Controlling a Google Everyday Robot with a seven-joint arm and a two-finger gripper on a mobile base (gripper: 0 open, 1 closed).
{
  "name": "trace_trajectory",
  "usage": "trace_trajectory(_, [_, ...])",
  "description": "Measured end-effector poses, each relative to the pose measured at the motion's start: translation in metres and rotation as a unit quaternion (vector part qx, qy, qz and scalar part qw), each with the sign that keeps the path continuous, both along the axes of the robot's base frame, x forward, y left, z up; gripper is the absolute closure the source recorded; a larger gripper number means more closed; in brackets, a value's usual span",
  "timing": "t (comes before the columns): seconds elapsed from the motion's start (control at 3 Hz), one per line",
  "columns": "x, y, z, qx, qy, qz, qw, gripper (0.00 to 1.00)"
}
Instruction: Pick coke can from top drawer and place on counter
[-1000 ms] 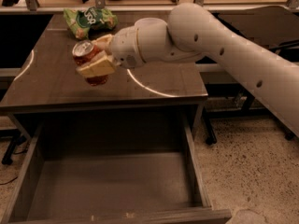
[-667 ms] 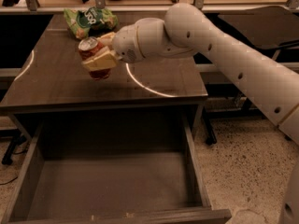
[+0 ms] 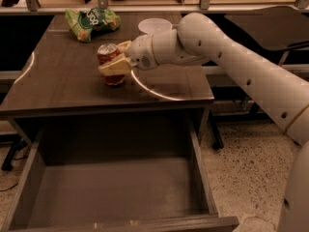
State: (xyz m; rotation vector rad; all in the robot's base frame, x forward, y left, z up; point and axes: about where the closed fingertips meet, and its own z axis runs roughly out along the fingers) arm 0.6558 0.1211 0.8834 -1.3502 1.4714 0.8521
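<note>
The red coke can (image 3: 109, 57) stands upright on the counter (image 3: 63, 81), near its middle. My gripper (image 3: 116, 58) is opening around the coke can from the right, one pale finger (image 3: 115, 67) across its front and the other behind it. The white arm reaches in from the right. The top drawer (image 3: 116, 192) is pulled open below the counter's front edge, and its flat bottom is bare.
A green snack bag (image 3: 90, 22) lies at the back left of the counter. A white bowl (image 3: 154, 26) sits at the back, behind my wrist. A thin pale curved line (image 3: 154, 92) runs across the counter. A dark table (image 3: 270, 25) stands to the right.
My gripper has carried the coke can a little further back and to the right, and lowered it until it stands on the counter.
</note>
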Motion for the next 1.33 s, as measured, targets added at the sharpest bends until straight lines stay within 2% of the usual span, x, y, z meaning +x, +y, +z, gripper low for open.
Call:
trace_trajectory(0.33, [0.002, -0.009, -0.009, -0.001, 0.009, -0.006, 0.9999, 0.04])
trace_trajectory(0.67, [-0.001, -0.009, -0.007, -0.001, 0.006, -0.008, 0.9999, 0.00])
trace_trajectory(1.0, [-0.014, -0.029, 0.003, 0.001, -0.012, -0.034, 0.9994, 0.00])
trace_trajectory(1.33, [-0.040, -0.069, 0.048, -0.010, -0.077, -0.087, 0.9932, 0.00])
